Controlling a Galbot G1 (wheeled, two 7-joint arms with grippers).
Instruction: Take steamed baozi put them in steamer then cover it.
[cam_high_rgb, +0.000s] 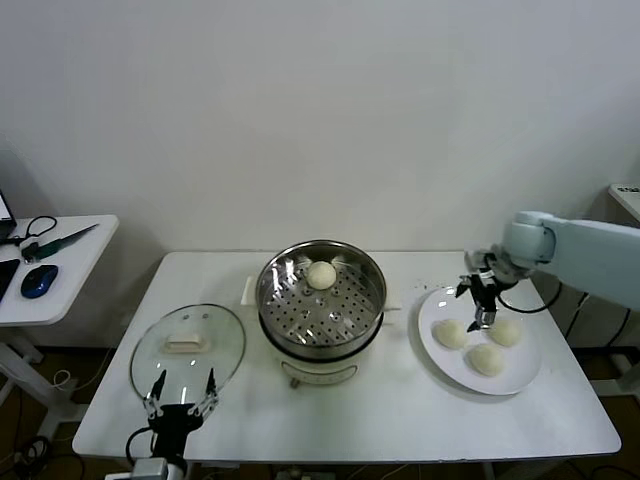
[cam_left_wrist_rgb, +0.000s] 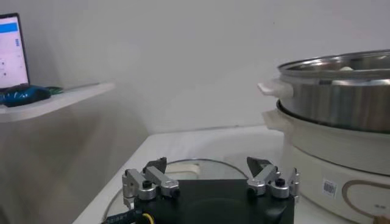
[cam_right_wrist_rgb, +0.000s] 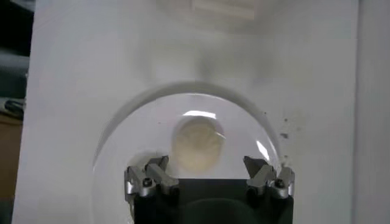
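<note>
The steamer (cam_high_rgb: 321, 305) stands mid-table with one baozi (cam_high_rgb: 321, 274) on the far side of its perforated tray. Three baozi (cam_high_rgb: 449, 333) (cam_high_rgb: 503, 332) (cam_high_rgb: 486, 359) lie on the white plate (cam_high_rgb: 527, 372) to the right. My right gripper (cam_high_rgb: 483, 312) hangs open just above the plate, between the two farther buns. In the right wrist view it is open (cam_right_wrist_rgb: 207, 164) over one baozi (cam_right_wrist_rgb: 196, 144) on the plate (cam_right_wrist_rgb: 122, 140). My left gripper (cam_high_rgb: 184, 382) is open and empty at the table's front left, by the glass lid (cam_high_rgb: 187, 345). The left wrist view shows this gripper (cam_left_wrist_rgb: 207, 165), the lid (cam_left_wrist_rgb: 183, 167) and the steamer (cam_left_wrist_rgb: 341, 91).
A side table (cam_high_rgb: 70, 250) at the left holds a blue mouse (cam_high_rgb: 38, 280) and scissors. Another surface's corner (cam_high_rgb: 625, 195) shows at the far right. The table's front edge (cam_high_rgb: 350, 455) runs close below the lid and plate.
</note>
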